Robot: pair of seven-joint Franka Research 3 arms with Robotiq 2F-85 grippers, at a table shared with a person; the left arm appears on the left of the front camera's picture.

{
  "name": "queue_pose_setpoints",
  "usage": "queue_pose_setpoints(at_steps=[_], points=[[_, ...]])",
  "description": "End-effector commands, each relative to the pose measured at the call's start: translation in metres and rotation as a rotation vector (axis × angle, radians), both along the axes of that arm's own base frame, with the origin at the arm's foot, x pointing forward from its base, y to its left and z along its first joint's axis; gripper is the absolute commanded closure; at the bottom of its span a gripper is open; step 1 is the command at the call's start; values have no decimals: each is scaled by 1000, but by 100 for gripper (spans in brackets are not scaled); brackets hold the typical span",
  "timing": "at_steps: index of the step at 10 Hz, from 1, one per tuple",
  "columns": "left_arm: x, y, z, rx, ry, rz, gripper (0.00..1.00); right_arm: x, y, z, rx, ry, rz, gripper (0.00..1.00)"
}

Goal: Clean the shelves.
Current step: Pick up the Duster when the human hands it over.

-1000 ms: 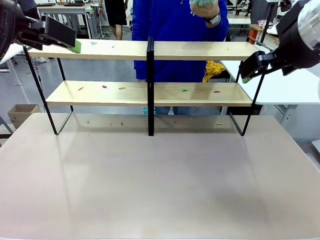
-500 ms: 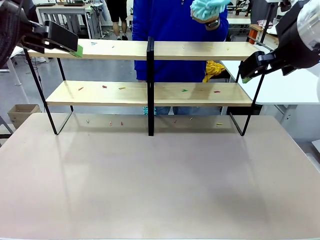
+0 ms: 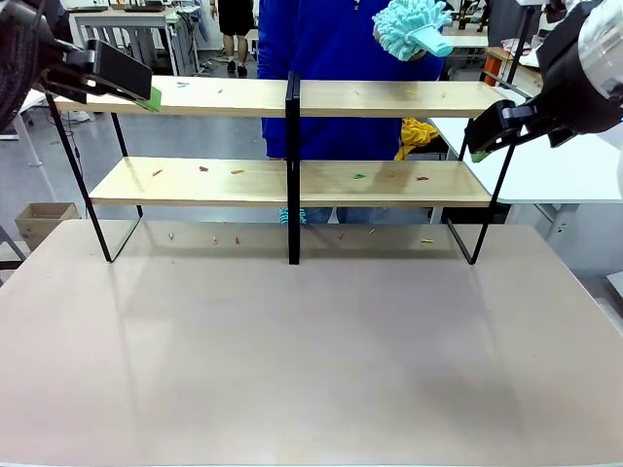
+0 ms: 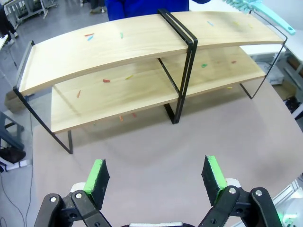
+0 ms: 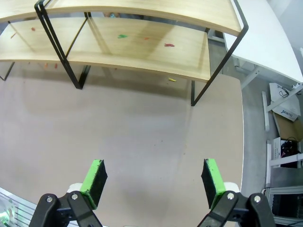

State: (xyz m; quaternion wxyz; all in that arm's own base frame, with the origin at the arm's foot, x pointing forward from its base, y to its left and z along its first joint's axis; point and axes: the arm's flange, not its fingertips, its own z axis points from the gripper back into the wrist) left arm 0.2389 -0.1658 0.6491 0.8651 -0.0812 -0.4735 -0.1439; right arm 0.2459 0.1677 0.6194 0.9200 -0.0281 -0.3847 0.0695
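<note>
From my station I see the shelves (image 3: pixel 195 183) standing end to end along the far side of the table (image 3: pixel 311 370). Their black frames meet in the middle, and small coloured scraps (image 3: pixel 202 168) are scattered over both tiers and the tabletop beneath. My left gripper (image 4: pixel 156 175) hangs high off the left end of the top board, jaws spread wide, holding nothing. My right gripper (image 5: pixel 154 177) (likewise spread and bare) hangs off the right end. Behind the shelves stands a person (image 3: pixel 331 39) in blue, with a fluffy teal duster (image 3: pixel 409 27) raised above the right top board.
</note>
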Motion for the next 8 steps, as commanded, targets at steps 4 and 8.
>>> queue_pose_setpoints(at_steps=[4, 8], points=[[-1, 1, 1, -5, -4, 0, 0, -21, 3, 18, 54, -91, 79, 0], [-1, 1, 1, -5, -4, 0, 0, -47, -1, 35, 85, -206, 172, 0]])
